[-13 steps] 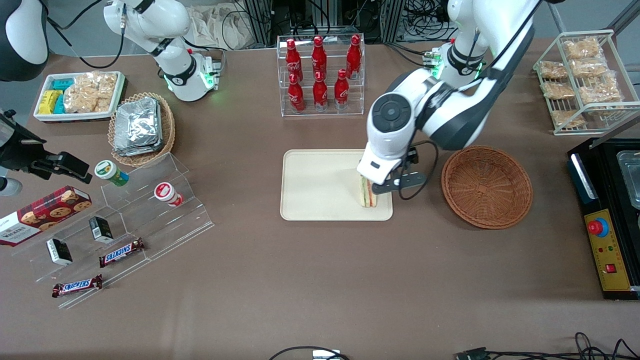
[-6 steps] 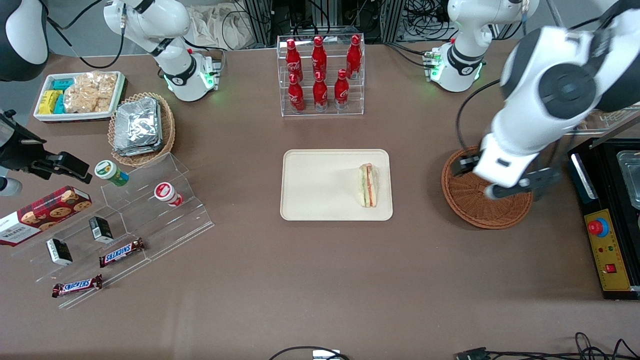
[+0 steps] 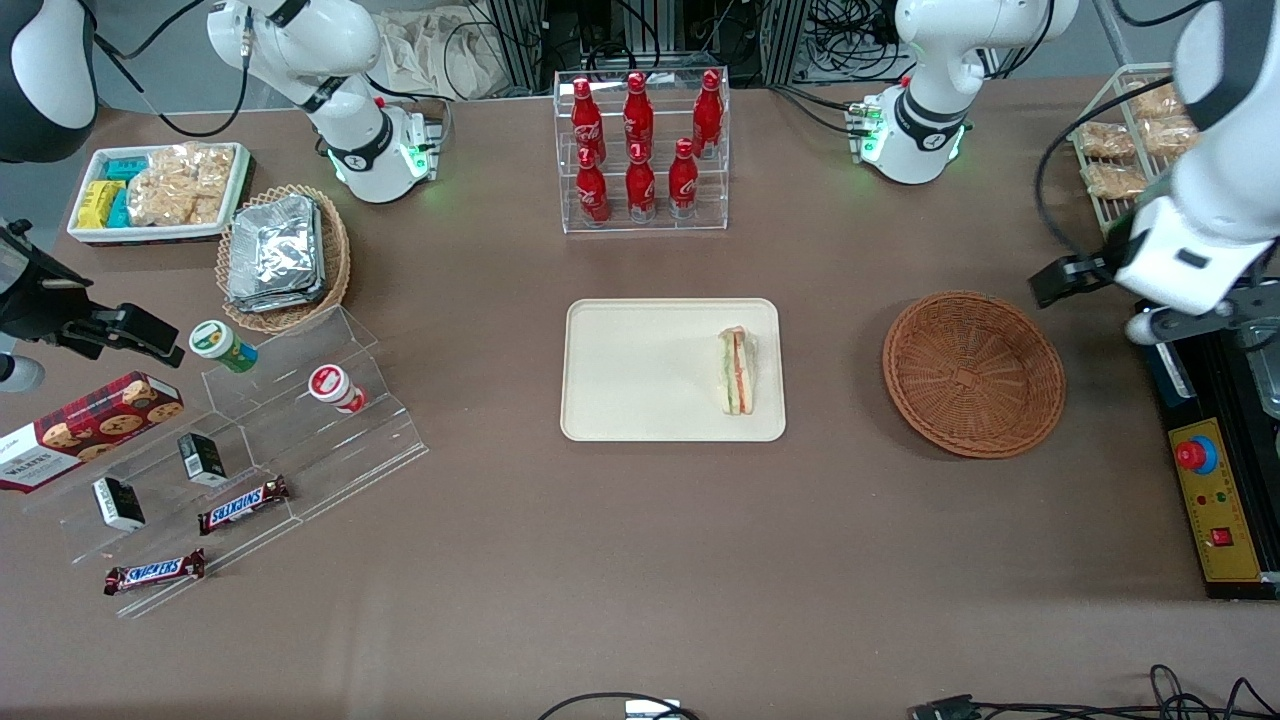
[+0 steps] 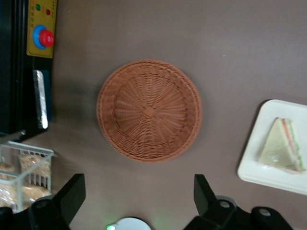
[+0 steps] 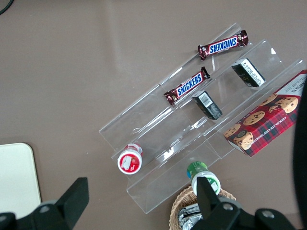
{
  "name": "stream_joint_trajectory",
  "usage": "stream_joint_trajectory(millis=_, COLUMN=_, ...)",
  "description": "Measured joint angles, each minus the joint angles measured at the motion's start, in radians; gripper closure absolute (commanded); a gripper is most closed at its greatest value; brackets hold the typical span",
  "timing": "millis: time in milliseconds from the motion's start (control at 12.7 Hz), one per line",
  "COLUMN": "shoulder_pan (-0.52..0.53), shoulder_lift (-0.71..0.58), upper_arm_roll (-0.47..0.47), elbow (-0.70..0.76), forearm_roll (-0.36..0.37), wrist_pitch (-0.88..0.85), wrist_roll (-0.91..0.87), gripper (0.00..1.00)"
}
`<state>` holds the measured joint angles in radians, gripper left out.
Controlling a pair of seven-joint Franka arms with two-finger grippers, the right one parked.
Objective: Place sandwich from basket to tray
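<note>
The sandwich (image 3: 737, 372) (image 4: 283, 146) lies on the cream tray (image 3: 640, 370) (image 4: 268, 167), at the tray's edge nearest the basket, with nothing touching it. The reddish-brown wicker basket (image 3: 973, 373) (image 4: 149, 111) sits beside the tray toward the working arm's end and holds nothing. My left gripper (image 3: 1190, 318) (image 4: 139, 196) hangs high above the table's working-arm end, past the basket and over the edge of the black machine. It is open and holds nothing; its two dark fingers (image 4: 72, 191) stand wide apart.
A black machine with a red button (image 3: 1196, 455) (image 4: 45, 37) stands at the working arm's end. A white wire rack of snack bags (image 3: 1150, 130) is farther from the camera. The cola bottle rack (image 3: 640, 150), foil-packet basket (image 3: 282, 255) and clear stepped shelf (image 3: 260, 440) lie elsewhere.
One second ago my gripper was at the sandwich on the tray. It has risen and swung across the basket to the working arm's end. The sandwich stays on the tray.
</note>
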<state>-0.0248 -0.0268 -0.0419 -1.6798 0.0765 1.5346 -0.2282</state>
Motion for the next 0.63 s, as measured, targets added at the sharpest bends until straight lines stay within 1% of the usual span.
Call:
stream_joint_trajectory(millis=158, shoulder_pan=0.0, shoulder_lift=-0.034, upper_arm_roll=0.05, elbow=-0.044, forearm_roll=-0.006, wrist_pitch=0.044, wrist_roll=0.089, gripper=0.0)
stream_joint_trajectory(millis=237, shoulder_pan=0.0, shoulder_lift=-0.043, upper_arm_roll=0.066, elbow=-0.056, forearm_roll=-0.025, wrist_pitch=0.059, wrist_roll=0.107, gripper=0.0)
stream_joint_trajectory(millis=474, shoulder_pan=0.0, shoulder_lift=-0.043, upper_arm_roll=0.095, elbow=-0.066, forearm_roll=-0.098, wrist_pitch=0.103, wrist_roll=0.113, gripper=0.0)
stream_joint_trajectory(millis=632, shoulder_pan=0.0, shoulder_lift=-0.043, upper_arm_roll=0.1, elbow=-0.066, forearm_roll=-0.113, wrist_pitch=0.11, wrist_roll=0.113, gripper=0.0)
